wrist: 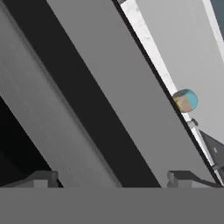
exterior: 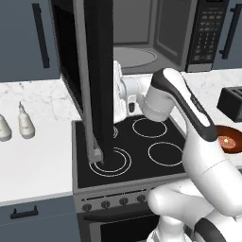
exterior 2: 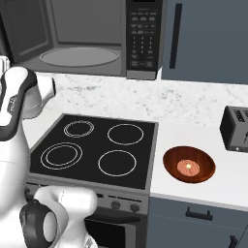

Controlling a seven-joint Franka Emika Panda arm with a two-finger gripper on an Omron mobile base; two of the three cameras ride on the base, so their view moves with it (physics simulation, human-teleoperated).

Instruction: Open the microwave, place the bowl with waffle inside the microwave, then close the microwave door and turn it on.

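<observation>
A wide black and dark-grey microwave [exterior 2: 92, 36] is sitting above a black four-ring stove [exterior 2: 97, 147], its grey cavity exposed and the round glass turntable [exterior 2: 80, 56] lying bare inside. Its keypad of small buttons [exterior 2: 144, 34] is running down the right side of the box. The microwave door [exterior: 92, 80], a flat panel with a dark window, black frame and grey edge strip, is standing swung wide open to the left, edge-on to the left base view and reaching out over the stove's left rings.

The white robot arm is bending forward over the stove, its hand tucked right behind the open door. The gripper [wrist: 111, 179] is facing the door's grey and black bands at very close range, with the two small finger tips [wrist: 41, 178] standing well apart, so the jaws are released and grasping nothing.

On the white marble bench [exterior 2: 193, 109] to the right of the stove, a round, glossy reddish-brown bowl [exterior 2: 189, 164] is resting near the front edge, with a small pale orange-tan waffle [exterior 2: 188, 167] lying in its middle. A small black toaster [exterior 2: 236, 128] is standing behind the bowl, further right. Two pale shakers [exterior: 16, 125] are standing on the bench left of the stove.
</observation>
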